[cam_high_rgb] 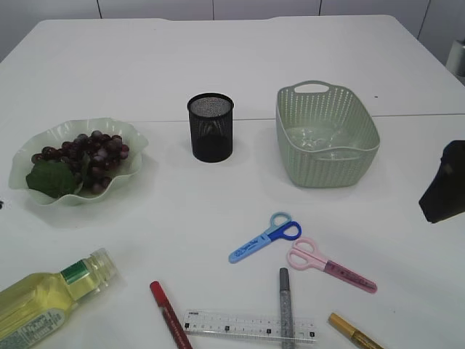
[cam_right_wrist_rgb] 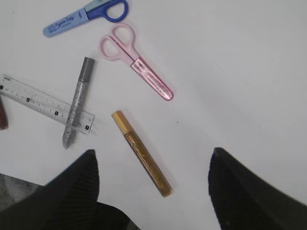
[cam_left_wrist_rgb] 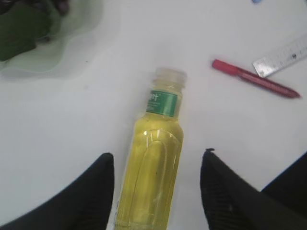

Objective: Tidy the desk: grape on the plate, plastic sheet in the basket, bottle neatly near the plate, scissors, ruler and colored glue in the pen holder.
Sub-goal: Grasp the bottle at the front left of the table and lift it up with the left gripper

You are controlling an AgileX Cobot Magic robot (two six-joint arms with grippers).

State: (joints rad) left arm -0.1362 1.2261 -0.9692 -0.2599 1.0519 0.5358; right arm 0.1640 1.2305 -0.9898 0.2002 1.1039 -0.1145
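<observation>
The left tool (cam_left_wrist_rgb: pixel 157 191) stands with its fingers apart well above the bottle (cam_left_wrist_rgb: pixel 153 167), which lies on its side on the white desk (cam_high_rgb: pixel 218 65) with pale yellow liquid inside; the fingers do not touch it. The right tool (cam_right_wrist_rgb: pixel 153 191) is likewise spread wide and holds nothing, hanging above the gold glue pen (cam_right_wrist_rgb: pixel 141 153).

Nearest along the front edge lie the bottle at the left corner, the red glue pen (cam_high_rgb: pixel 170 314), the clear ruler (cam_high_rgb: pixel 247 325) and the silver glue pen (cam_high_rgb: pixel 285 305), which rests across the ruler's right end (it overlaps the ruler in the right wrist view too). The gold pen sits just right of these.

A little further back are the blue scissors (cam_high_rgb: pixel 264 237) and the pink scissors (cam_high_rgb: pixel 328 265), near each other but apart, both closed.

Beyond them, the pale green plate (cam_high_rgb: pixel 131 171) stands at the left, with the grape (cam_high_rgb: pixel 91 156) bunch and a green leaf (cam_high_rgb: pixel 52 179) on it. The black mesh pen holder (cam_high_rgb: pixel 211 127) stands upright in the middle, and the green basket (cam_high_rgb: pixel 327 134) to its right.
</observation>
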